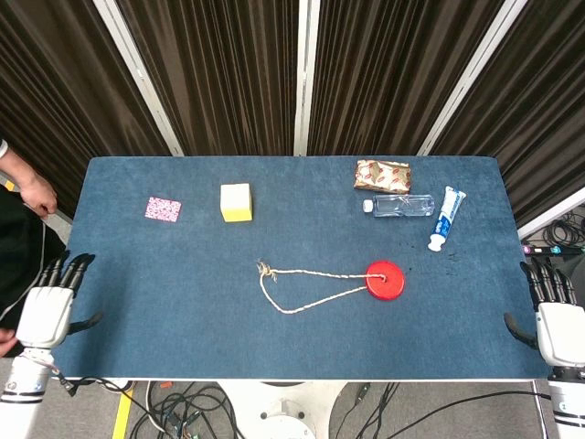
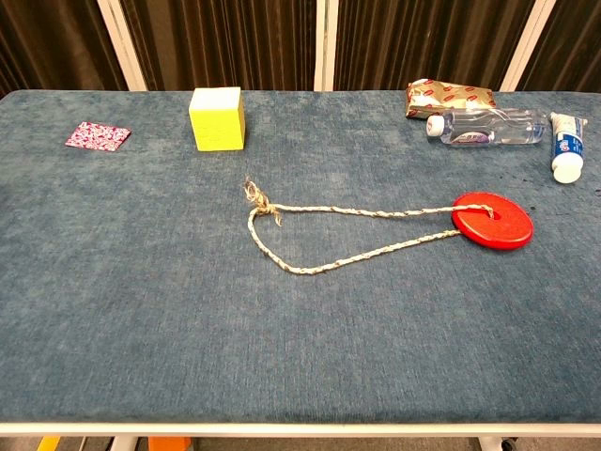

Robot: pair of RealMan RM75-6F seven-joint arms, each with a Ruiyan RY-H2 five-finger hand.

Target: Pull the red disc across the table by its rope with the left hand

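Red disc lies flat on the blue surface, taken here as landmark. Rope runs from the disc's centre out to the left in a flattened loop; frayed knot at the loop's far end, well left of the disc.

Behind the disc, slightly right: clear bottle on its side, patterned packet just beyond it, white-and-blue tube to the bottle's right. Yellow block up-left of the disc, past the knot. Pink patterned card further left again.

Left robot hand sits off the surface's left edge, far from disc and rope, fingers straight and apart, holding nothing. Right robot hand off the right edge, nearer the disc, fingers likewise extended, empty (neither shows in the chest view).

A person's arm shows at the far left.
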